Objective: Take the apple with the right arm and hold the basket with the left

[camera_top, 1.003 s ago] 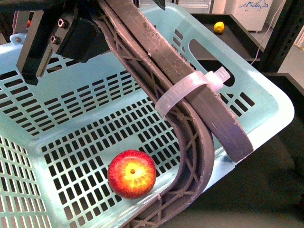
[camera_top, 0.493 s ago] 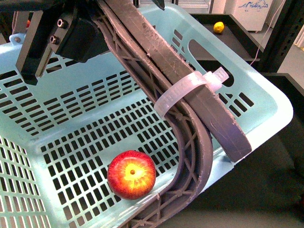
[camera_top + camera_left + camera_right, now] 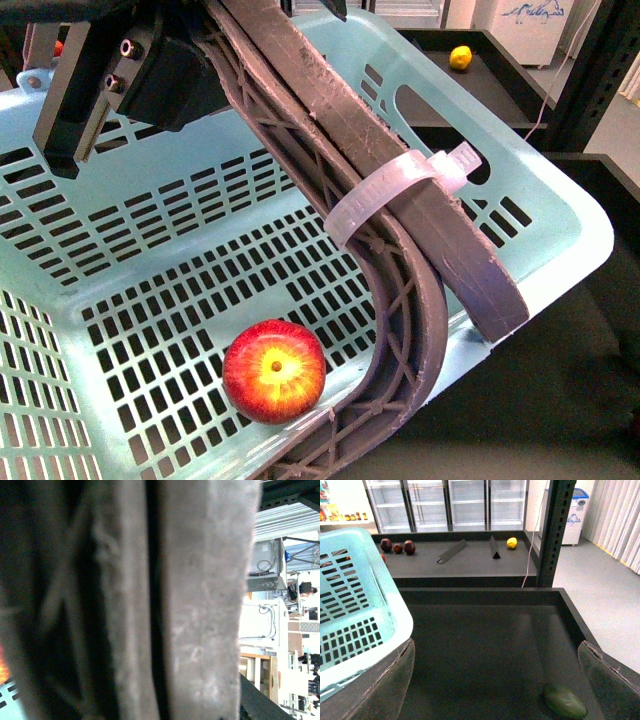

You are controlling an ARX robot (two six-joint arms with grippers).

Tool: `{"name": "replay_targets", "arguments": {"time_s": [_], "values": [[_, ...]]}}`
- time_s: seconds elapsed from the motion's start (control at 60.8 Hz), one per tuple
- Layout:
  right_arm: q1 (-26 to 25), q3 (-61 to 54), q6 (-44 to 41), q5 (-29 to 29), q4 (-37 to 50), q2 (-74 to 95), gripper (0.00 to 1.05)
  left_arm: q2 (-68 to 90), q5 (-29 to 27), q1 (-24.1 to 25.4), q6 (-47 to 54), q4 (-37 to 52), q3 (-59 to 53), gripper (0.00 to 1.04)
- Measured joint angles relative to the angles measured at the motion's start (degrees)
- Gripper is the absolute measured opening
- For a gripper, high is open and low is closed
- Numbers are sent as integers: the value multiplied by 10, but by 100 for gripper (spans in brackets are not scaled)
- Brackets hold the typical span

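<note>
Apple: lies inside the basket on the slotted floor, at the near edge. It is just left of where the handles curve down and its stem dimple faces up.
Basket: pale turquoise and tilted, it fills most of the front view. One rounded corner also shows in the right wrist view.
Handles: two brown ribbed bars lie side by side. They run from the far left, beside the left gripper, down to the basket's near right rim.
Band: a whitish strap wrapped around both handles about midway along them.
Left gripper: its dark body sits at the far left, right against the upper end of the handles. The left wrist view is filled by those handles at very close range, blurred. The jaws are clamped on the handles.
Right gripper: jaws wide apart with nothing between them. It hangs over the dark bench just right of the basket's corner, and its padded fingers frame bare surface.
Bench: a black, rimmed top.
Green fruit: oval, on the bench close to the right finger.
Lemon: small and yellow, on the far dark shelf, well apart from the basket.
Dark-red fruits: a small cluster at the far left of that shelf.
Wedges: two dark pieces between the cluster and the lemon.
</note>
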Motion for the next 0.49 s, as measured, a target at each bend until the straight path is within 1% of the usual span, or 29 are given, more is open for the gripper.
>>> {"name": "replay_targets", "arguments": {"time_s": [0.016,0.049,0.066,0.082,0.115,0.148,0.181,0.263,0.312,0.411,0.493], "values": [[0,0,0,0,0,0,96,0,0,0,0,0,0,29],[0,0,0,0,0,0,96,0,-37,-7,2,30,-7,29],[0,0,0,0,0,0,96,0,-58,-9,1,54,-13,29],[0,0,0,0,0,0,96,0,-100,-16,0,83,-20,29],[0,0,0,-1,0,0,96,1,-150,-20,6,106,-22,29],[0,0,0,0,0,0,96,-1,-185,-15,15,118,-22,29],[0,0,0,1,0,0,96,-5,-201,-5,18,119,-22,29],[0,0,0,1,0,0,96,-8,-206,23,17,119,-22,29],[0,0,0,1,0,0,96,-8,-193,43,10,119,-23,29],[0,0,0,0,0,0,96,-8,-171,89,-32,119,-32,29],[0,0,0,0,0,0,96,-7,-167,131,-69,118,-43,29]]}}
